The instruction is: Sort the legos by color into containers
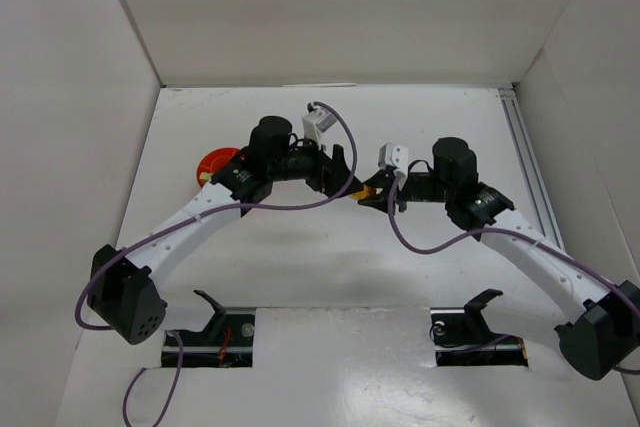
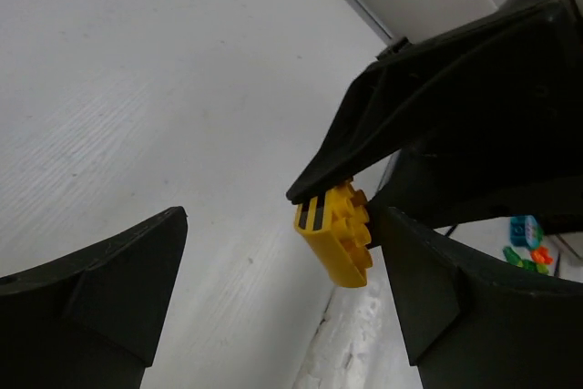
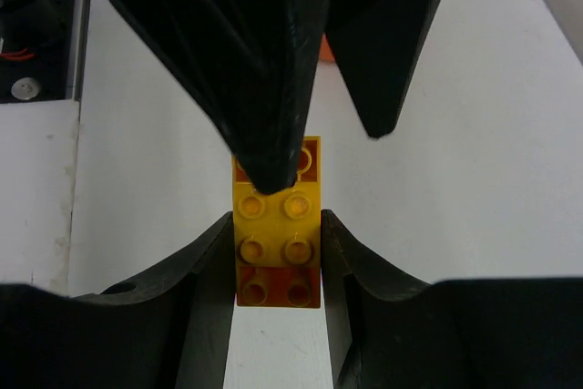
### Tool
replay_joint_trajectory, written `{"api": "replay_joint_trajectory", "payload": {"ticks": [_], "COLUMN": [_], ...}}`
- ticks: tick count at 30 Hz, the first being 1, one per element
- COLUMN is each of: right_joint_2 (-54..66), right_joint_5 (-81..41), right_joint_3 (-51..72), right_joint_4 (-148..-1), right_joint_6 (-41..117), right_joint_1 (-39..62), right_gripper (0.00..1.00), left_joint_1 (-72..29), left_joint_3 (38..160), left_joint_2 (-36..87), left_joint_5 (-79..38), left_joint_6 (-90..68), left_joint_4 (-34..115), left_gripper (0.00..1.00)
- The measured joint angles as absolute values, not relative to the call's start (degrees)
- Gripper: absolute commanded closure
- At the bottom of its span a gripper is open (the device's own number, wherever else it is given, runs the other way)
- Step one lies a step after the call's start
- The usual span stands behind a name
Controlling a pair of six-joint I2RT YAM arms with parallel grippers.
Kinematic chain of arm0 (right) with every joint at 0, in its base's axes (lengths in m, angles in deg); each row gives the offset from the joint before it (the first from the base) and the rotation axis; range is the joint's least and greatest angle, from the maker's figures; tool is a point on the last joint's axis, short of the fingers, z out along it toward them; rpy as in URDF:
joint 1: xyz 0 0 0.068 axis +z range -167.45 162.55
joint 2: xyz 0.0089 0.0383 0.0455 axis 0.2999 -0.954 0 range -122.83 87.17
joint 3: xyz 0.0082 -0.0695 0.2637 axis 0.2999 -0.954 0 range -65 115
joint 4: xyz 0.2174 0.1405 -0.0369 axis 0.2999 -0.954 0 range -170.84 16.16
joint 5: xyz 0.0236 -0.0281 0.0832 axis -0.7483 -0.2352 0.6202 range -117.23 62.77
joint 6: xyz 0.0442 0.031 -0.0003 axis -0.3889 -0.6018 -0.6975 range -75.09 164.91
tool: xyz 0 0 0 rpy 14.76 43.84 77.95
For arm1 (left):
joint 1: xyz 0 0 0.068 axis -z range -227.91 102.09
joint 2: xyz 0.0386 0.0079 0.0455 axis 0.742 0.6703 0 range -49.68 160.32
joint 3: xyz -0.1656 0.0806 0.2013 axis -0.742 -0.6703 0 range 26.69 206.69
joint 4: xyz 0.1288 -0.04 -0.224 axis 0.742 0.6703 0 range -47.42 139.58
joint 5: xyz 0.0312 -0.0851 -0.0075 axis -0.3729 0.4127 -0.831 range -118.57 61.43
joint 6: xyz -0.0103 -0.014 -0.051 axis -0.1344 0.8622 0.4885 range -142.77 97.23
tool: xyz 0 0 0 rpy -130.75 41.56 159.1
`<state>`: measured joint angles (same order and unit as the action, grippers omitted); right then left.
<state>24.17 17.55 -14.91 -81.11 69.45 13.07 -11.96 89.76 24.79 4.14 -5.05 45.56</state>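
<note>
Right gripper (image 3: 276, 230) is clamping the yellow brick (image 2: 339, 241) between its 2 jaws. Left gripper (image 2: 282, 225) is gaping wide, released; the brick is sitting between its jaws, just beside 1.

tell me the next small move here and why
Probably close the left end effector on the yellow lego. Its jaws stand open on either side of the lego, while the right end effector is shut on it and alone grips it.

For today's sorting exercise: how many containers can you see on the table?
1: an orange-red bowl at the left, partly hidden behind the left arm. Others may lie out of view.
</note>
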Motion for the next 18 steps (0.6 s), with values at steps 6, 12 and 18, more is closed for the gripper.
{"api": "replay_joint_trajectory", "payload": {"ticks": [6, 12, 18], "right_joint_2": [26.1, 27.1, 28.5], "right_joint_5": [17.8, 12.8, 4.7], "right_joint_3": [-14.9, -15.2, -15.3], "right_joint_4": [-80.6, -81.4, -81.5], "right_joint_6": [70.2, 69.7, 67.8], "right_joint_1": [15.3, 17.8, 19.7], "right_gripper": [0.85, 0.85, 0.85], "left_joint_1": [-11.0, -9.9, -10.0], "left_joint_3": [88.4, 88.0, 88.0], "left_joint_2": [26.3, 26.6, 26.7], "left_joint_5": [12.7, 15.8, 16.1], "left_joint_6": [-4.4, -3.7, -3.1], "left_joint_4": [40.3, 38.0, 36.9], "left_gripper": [0.34, 0.79, 0.55]}}
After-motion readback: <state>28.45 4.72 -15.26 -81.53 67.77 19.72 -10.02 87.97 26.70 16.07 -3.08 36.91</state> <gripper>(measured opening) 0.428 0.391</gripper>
